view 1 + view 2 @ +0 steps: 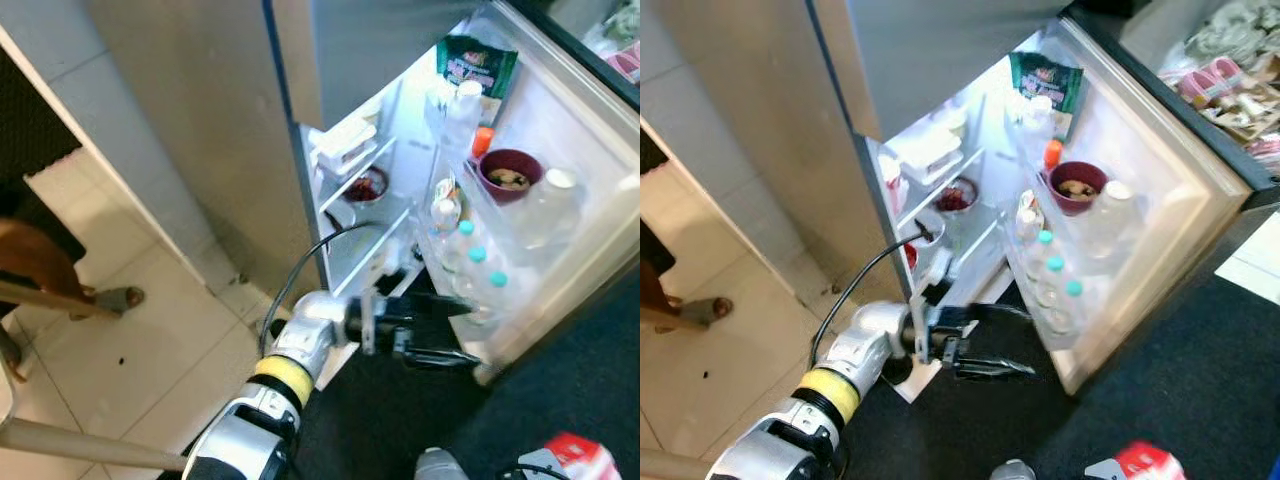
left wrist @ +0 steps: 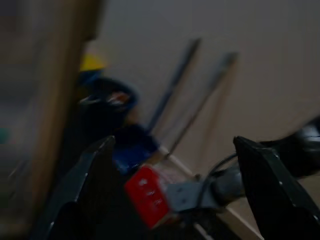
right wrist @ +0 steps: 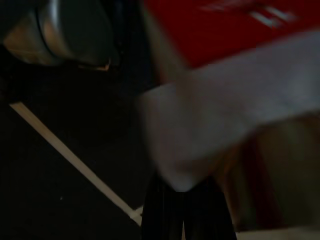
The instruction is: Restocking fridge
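Currently the fridge (image 1: pixel 940 60) stands open, its door (image 1: pixel 1160 200) already carrying bottles (image 1: pixel 1050 270) and a bowl (image 1: pixel 1077 186). The left gripper (image 1: pixel 440 330) hangs empty by the lower door shelf, fingers spread apart. The right gripper (image 3: pixel 187 210) is clamped on a red and white carton (image 1: pixel 1140 463), low on the robot's right and not yet shelved. Restocking appears partly done. Pale tile floor (image 1: pixel 150 340); dark mat (image 1: pixel 1200 380) before the fridge.

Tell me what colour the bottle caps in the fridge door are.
Teal, on the bottle caps in the fridge door; clearest in the right eye view.
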Controlling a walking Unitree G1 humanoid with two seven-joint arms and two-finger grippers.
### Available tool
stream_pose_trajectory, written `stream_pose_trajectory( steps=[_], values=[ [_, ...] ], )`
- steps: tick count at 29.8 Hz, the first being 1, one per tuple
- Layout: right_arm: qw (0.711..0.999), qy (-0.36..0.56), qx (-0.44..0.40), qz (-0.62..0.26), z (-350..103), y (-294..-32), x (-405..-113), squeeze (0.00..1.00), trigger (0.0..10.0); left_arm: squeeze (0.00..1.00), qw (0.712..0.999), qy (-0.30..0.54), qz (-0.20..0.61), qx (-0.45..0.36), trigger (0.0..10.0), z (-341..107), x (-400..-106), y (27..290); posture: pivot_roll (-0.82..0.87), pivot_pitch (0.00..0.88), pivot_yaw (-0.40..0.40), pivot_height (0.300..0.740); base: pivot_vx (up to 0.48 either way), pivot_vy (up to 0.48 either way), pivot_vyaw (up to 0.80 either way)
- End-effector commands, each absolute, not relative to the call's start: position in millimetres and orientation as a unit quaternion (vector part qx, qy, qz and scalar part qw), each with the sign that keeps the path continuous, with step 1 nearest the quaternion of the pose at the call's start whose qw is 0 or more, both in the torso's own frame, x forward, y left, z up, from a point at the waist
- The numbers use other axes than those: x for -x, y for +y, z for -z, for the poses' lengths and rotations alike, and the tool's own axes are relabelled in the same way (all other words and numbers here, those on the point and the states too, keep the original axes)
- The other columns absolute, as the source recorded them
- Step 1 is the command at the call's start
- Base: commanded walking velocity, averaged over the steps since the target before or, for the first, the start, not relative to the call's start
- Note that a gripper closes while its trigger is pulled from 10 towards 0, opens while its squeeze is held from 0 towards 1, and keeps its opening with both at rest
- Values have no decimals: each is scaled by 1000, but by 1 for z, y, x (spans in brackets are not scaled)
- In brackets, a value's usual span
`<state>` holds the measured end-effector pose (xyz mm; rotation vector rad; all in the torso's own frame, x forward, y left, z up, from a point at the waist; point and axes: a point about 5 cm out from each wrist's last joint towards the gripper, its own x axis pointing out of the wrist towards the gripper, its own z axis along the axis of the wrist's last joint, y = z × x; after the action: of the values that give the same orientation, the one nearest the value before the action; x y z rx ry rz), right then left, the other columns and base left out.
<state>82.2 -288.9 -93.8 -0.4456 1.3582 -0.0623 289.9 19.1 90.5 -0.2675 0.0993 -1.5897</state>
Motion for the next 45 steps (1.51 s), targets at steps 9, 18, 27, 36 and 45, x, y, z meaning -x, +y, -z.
stream_pose_trajectory(
  steps=[9, 18, 27, 36, 45],
  values=[
    [758, 620, 203, 21, 95, -284, -86, 0, 10000, 0, 861, 179, 465, 99, 10000, -26, -290, 102, -201, 88, 98, 740, 0, 0, 0],
    [768, 602, 216, -5, 94, -274, -105, 0, 10000, 0, 941, 299, 131, 92, 10000, 29, -250, 206, -172, 49, 86, 740, 0, 0, 0],
    [758, 592, 266, -66, 95, -262, -116, 0, 10000, 0, 932, 343, -38, 109, 10000, 51, -209, 249, -144, 18, 70, 740, 0, 0, 0],
    [755, 572, 290, -139, 92, -247, -135, 0, 10000, 0, 883, 416, -164, 142, 10000, 82, -142, 261, -115, 0, 49, 740, 0, 0, 427],
    [744, 570, 309, -161, 93, -245, -137, 0, 10000, 0, 872, 426, -170, 171, 10000, 89, -134, 250, -104, 0, 40, 740, 0, 0, 765]
  ],
)
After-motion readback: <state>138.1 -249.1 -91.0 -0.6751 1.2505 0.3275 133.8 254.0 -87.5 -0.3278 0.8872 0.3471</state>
